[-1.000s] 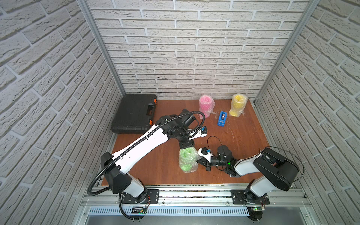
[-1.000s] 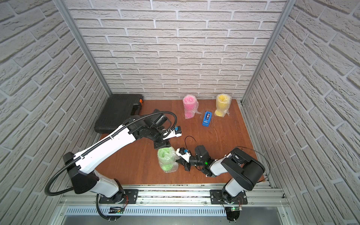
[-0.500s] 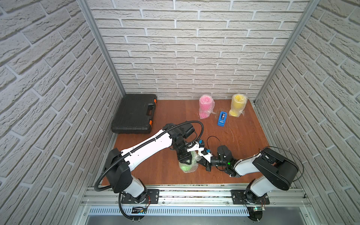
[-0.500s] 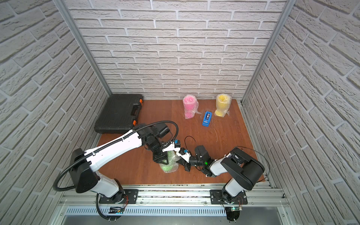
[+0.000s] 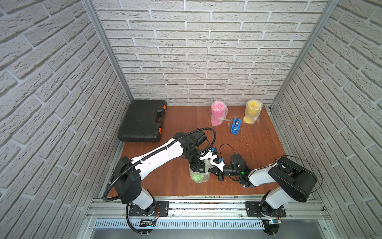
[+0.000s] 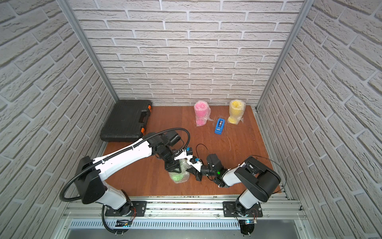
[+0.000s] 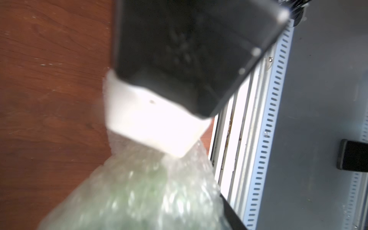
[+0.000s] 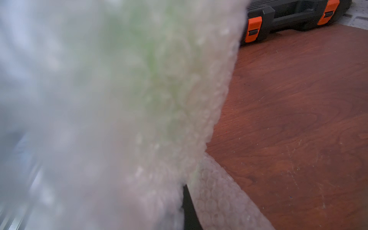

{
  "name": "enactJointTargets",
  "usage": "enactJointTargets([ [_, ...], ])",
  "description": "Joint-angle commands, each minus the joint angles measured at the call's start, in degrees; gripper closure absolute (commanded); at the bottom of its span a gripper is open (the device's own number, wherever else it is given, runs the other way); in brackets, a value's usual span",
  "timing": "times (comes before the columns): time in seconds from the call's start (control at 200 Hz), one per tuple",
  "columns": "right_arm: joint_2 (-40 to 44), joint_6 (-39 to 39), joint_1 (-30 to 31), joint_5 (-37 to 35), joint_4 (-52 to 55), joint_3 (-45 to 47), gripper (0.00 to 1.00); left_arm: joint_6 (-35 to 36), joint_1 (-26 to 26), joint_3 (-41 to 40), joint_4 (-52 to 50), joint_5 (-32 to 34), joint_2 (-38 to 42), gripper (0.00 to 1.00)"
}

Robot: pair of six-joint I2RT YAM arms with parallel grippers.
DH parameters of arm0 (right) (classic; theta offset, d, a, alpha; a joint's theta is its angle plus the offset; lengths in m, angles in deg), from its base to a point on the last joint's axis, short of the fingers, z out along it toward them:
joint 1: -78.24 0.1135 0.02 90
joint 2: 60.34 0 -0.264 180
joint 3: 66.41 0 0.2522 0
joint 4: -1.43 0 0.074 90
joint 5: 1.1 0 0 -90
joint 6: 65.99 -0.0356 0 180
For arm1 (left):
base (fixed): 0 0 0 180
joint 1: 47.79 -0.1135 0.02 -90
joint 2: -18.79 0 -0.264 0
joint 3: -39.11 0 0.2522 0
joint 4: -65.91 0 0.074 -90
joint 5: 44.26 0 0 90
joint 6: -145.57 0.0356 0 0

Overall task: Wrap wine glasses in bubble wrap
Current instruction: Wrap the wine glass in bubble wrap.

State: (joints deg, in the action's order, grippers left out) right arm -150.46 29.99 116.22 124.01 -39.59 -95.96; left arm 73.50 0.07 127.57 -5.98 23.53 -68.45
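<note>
**Green goblet's wrap pinned against unrolling**

The green goblet [image 5: 196, 176] rests on the bench [image 5: 165, 182], sheathed in bubble wrap [image 5: 205, 178], directly beneath the left jaws and just beside the right jaws. The right jaws are closed, seemingly pinching the wrap's loose edge so that it cannot spring open. The left jaws are partly open.

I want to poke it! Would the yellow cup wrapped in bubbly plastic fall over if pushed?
Probably, if pushed up high: the neon yellow plastic goblet stands upright, taller than wide. Its clear bubble wrap flares loosely at the foot, which might steady it slightly. It would likely feel squashy, since the wrap is puffy.
</note>
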Motion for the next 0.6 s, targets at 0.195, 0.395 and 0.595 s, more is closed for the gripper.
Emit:
enactJointTargets([
  [0.195, 0.4, 0.5, -0.2, 0.6, 0.5, -0.4, 0.97, -10.1, -0.9, 6.2, 1.3, 12.4, 12.0, 0.49],
  [0.395, 1.4, 0.8, -0.2, 0.5, 1.7, -0.4, 0.97, -27.0, -1.3, 2.4, 2.9, 23.8, 14.1, 0.61],
  [0.595, 1.0, 1.0, -0.2, 0.4, 1.9, -0.7, 0.97, -43.3, -3.6, 1.5, -3.1, 18.8, 10.6, 0.57],
])
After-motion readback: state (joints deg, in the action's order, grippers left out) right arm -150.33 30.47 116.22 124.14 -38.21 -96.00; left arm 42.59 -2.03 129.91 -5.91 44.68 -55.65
